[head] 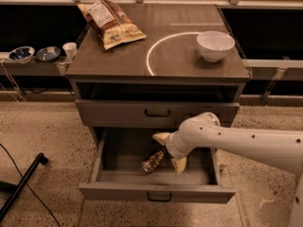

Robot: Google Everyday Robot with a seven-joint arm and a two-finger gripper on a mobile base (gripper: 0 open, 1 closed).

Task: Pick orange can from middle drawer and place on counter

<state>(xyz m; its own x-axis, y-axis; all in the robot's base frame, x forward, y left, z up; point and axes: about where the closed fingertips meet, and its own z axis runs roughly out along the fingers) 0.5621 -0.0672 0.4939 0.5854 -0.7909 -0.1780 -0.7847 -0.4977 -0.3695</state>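
Note:
The orange can (152, 161) lies on its side, tilted, on the floor of the pulled-out middle drawer (156, 192). My gripper (170, 151) reaches into the drawer from the right on a white arm. It is open, with its cream fingers (161, 137) spread just right of the can's upper end, one behind and one in front. Whether they touch the can I cannot tell. The counter (123, 60) with its white circular line is above.
A brown-and-cream crisp bag (111, 23) lies at the counter's back left. A white bowl (215, 45) stands at its right. Another grey drawer (157, 112) above the open one is closed. Small bowls and a cup (70, 50) sit on a left shelf. A black leg (21, 186) lies on the floor at left.

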